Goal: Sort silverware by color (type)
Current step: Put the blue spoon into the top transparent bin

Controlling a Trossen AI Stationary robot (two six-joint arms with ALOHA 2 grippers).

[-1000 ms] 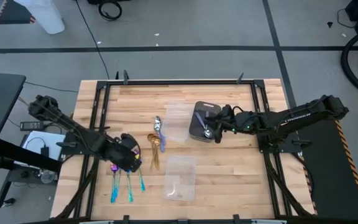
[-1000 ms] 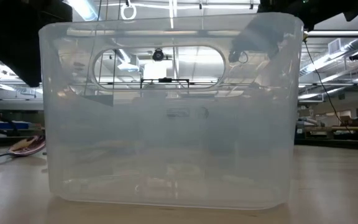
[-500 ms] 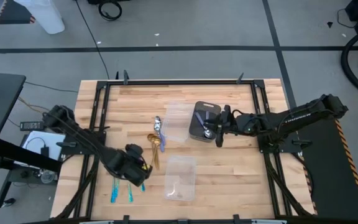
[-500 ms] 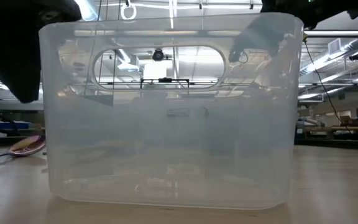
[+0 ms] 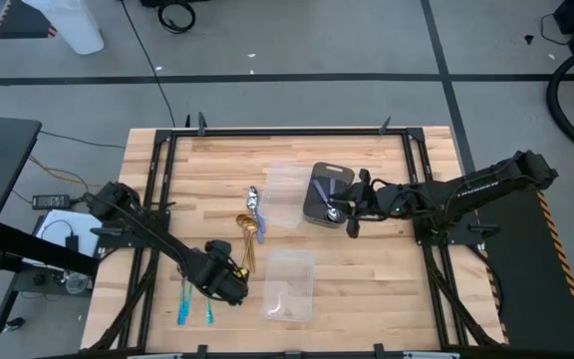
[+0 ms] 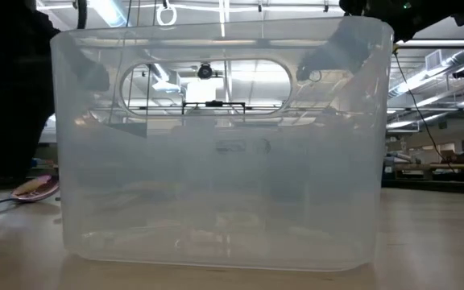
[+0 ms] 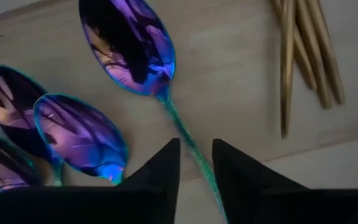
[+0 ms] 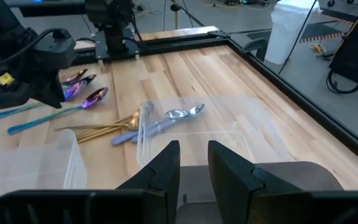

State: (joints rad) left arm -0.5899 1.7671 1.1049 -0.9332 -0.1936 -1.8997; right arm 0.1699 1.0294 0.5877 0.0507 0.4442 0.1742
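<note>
Several purple-blue spoons (image 7: 79, 130) with teal handles lie side by side on the wood near the table's left front (image 5: 182, 299). My left gripper (image 7: 196, 155) points down over the rightmost one (image 7: 129, 43). It is open, its fingertips on either side of that spoon's handle (image 7: 178, 121); the spoon lies flat on the table. Gold spoons (image 5: 248, 234) and silver spoons (image 5: 254, 202) lie on the wood farther back. My right gripper (image 8: 194, 152) hovers over the dark grey tray (image 5: 327, 179), slightly open, with nothing seen between its fingers.
One clear plastic tray (image 5: 285, 189) stands left of the dark tray, and another (image 5: 289, 289) near the front edge, right of my left gripper. A silver spoon (image 5: 332, 210) shows at the dark tray's near end. The front clear tray (image 6: 216, 153) fills the low view.
My left gripper has gone toward the table's near edge and a little to the right, sinking and rolling its wrist, from above the purple spoons' bowls to the rightmost spoon's handle. My right gripper has rolled slightly in place.
</note>
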